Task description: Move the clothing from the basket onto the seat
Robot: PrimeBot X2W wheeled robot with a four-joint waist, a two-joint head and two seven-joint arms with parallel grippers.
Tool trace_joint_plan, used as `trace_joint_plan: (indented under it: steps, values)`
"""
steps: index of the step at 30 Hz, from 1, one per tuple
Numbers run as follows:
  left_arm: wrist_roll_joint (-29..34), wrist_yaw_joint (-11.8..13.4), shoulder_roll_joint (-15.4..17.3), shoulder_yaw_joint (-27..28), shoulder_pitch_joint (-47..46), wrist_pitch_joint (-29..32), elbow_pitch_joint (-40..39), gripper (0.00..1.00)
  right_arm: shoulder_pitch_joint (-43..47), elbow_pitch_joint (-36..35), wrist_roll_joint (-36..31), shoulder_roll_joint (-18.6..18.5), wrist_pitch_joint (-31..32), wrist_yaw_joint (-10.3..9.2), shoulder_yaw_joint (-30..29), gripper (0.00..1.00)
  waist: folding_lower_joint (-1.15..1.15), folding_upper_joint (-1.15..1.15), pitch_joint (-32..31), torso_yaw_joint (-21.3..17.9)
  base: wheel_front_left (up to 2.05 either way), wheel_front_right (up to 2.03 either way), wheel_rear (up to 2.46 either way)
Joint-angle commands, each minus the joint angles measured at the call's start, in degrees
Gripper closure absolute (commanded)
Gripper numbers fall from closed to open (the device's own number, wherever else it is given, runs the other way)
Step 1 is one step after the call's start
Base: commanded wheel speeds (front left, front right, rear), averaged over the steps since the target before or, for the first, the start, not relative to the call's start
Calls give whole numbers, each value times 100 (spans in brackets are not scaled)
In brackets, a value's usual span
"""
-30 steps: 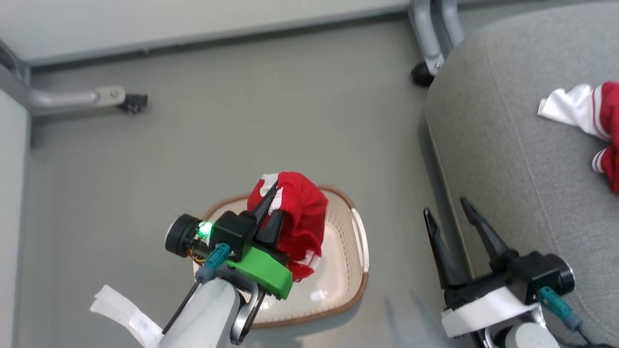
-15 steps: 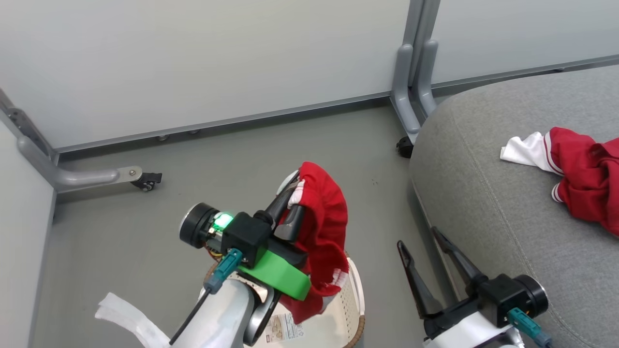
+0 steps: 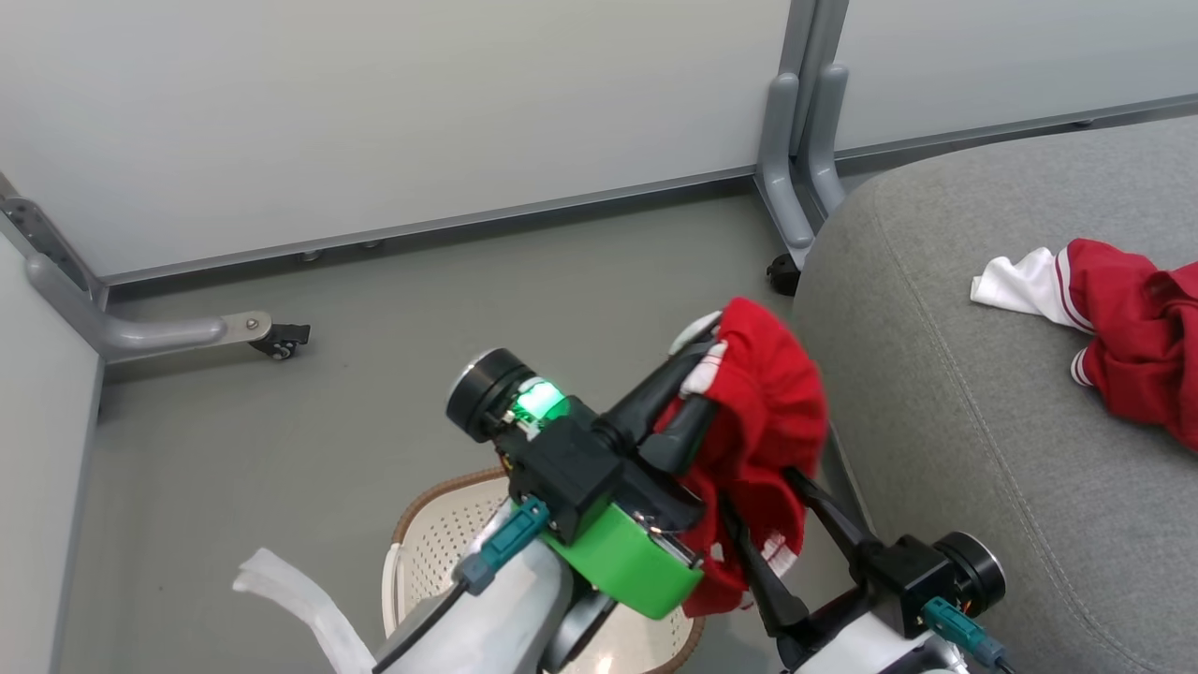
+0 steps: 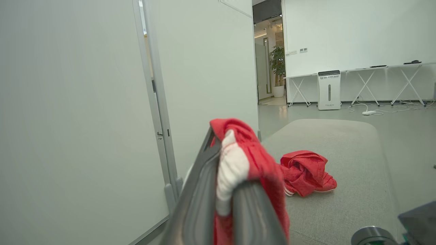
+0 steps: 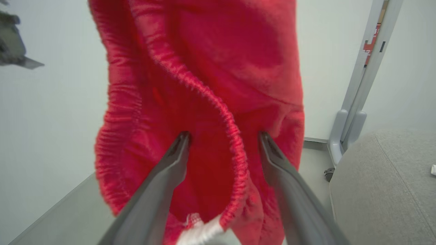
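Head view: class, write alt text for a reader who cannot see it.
The left gripper holds a red garment in the air beside a grey seat, where a second red garment lies. A white basket sits on the floor below.

Left gripper first: two long, dark, tapered fingers on a black block over a bright green bracket. A green light glows beside a black, silver-rimmed camera barrel. Then teal plug, black cable, pale grey forearm. Right gripper: same dark fingers, white bracket, another teal connector.
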Motion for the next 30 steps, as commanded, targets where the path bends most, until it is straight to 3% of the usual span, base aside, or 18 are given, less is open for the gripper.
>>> trace_joint_plan:
  steps: [1,6,7,8,9,22,23,24,30]
  values:
    - [-96,35,-3,-91,-120,-1,-83,100,-55,86,-64,-24,-14,-6,-19,0,1,0,14,-10,0,0,0]
    - [-219,106,-3,-357,-265,-1,-190,100,-89,287,-130,-22,-14,-6,12,0,1,0,19,-45,0,0,0]
    - [-236,135,-3,-378,-279,-1,-180,100,-96,317,-137,-21,-14,-6,41,36,1,0,4,-72,0,0,0]
    - [-247,148,-4,-395,-272,-1,-154,100,-93,341,-146,-21,-14,-7,69,53,1,0,-4,-94,0,0,0]
    - [-270,171,-4,-403,-240,-1,-113,100,-91,368,-149,-23,-14,-7,87,100,1,0,-22,-113,0,0,0]
    - [-355,240,71,-245,0,0,377,100,46,311,-68,-22,-14,-6,152,100,1,0,-136,-117,0,0,0]
    - [-353,248,95,-236,13,0,428,20,42,285,-38,-22,-14,-7,149,100,1,0,-135,-116,0,0,0]
    - [-314,278,130,-223,20,0,502,0,51,214,13,-22,-14,-6,138,100,1,0,-132,-114,0,0,0]
    - [-313,276,205,-269,79,9,709,0,62,78,109,-21,-14,-6,190,100,1,0,-115,-114,0,0,0]
